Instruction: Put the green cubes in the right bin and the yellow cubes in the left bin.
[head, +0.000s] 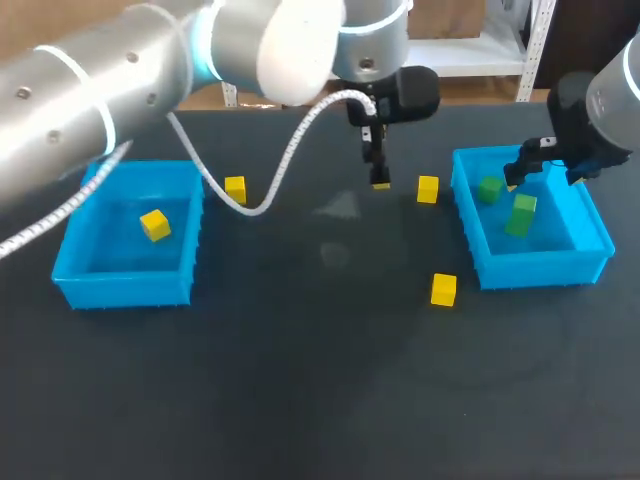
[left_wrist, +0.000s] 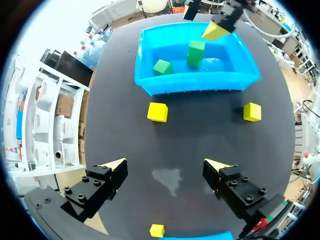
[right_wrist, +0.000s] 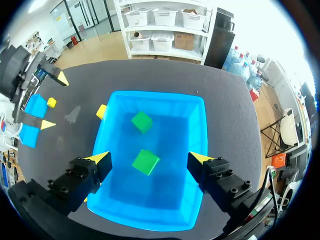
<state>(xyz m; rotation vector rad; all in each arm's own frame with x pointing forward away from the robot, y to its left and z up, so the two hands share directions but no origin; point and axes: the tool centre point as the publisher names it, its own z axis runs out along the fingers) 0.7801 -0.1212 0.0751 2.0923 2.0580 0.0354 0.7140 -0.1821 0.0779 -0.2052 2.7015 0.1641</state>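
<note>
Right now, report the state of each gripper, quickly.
Left gripper: open, holding nothing, over the table.
Right gripper: open, holding nothing, above the right bin.

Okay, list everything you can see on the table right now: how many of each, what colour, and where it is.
bins: two, blue; left bin at the table's left side, right bin at its right side
green cubes: three, green; all inside the right bin
yellow cubes: four, yellow; one inside the left bin, one on the table just right of the left bin, one just left of the right bin, one by the right bin's near corner
table: one, dark
left gripper: open, empty, over the table's far middle
right gripper: open, empty, above the right bin
</note>
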